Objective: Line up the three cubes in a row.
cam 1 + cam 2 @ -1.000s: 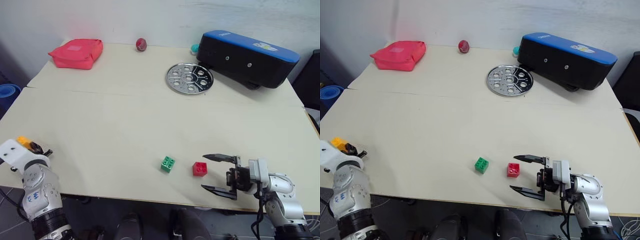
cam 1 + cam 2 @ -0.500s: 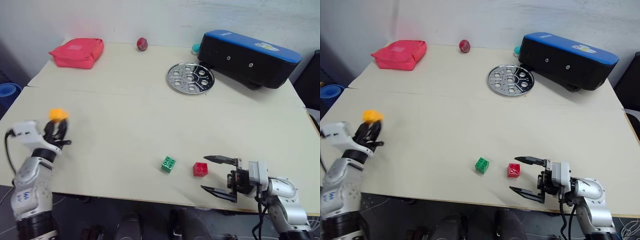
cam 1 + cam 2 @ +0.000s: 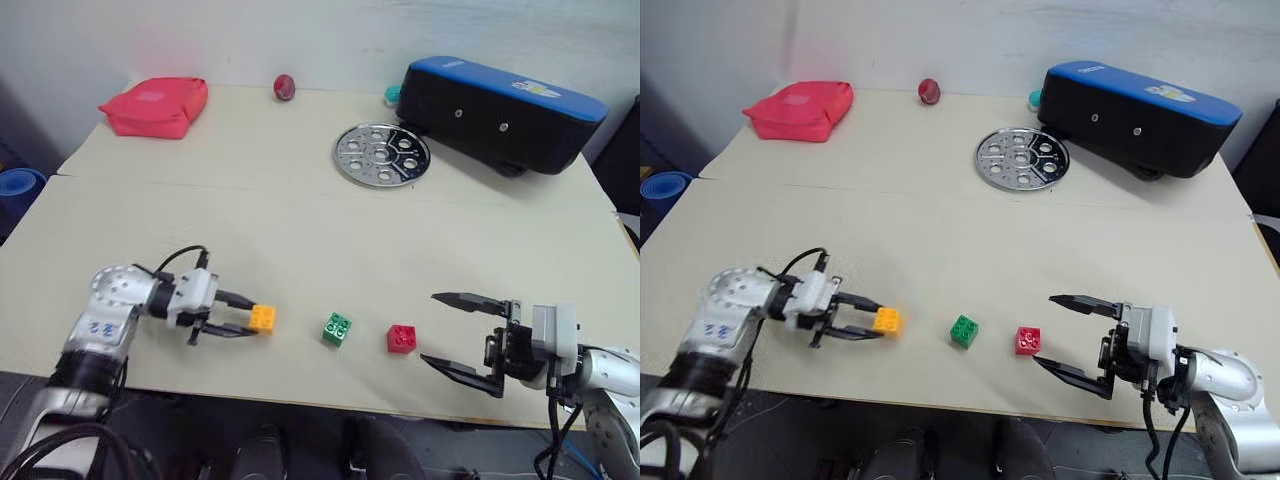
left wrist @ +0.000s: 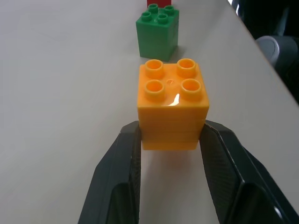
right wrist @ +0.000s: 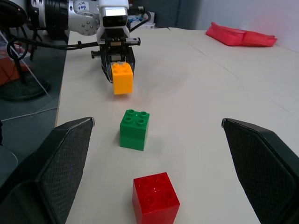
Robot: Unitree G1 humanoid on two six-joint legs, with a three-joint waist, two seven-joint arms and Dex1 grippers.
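Note:
Three small studded cubes lie near the table's front edge. The green cube and the red cube rest on the tabletop side by side with a small gap between them. Left of the green one is the orange-yellow cube, studs up and low over the table, with my left gripper shut on its sides. The left wrist view shows both black fingers pressing that cube. My right gripper stands open, apart from the red cube on its left, with nothing between its fingers.
A round perforated metal plate lies at the back, with a black and blue case behind it to the right. A red pouch and a dark red ball sit along the far edge. The cubes lie close to the table's front edge.
My left arm has swung in from the table's left edge, carrying the orange-yellow cube to just left of the green one. My right gripper has drawn back to the right, away from the red cube.

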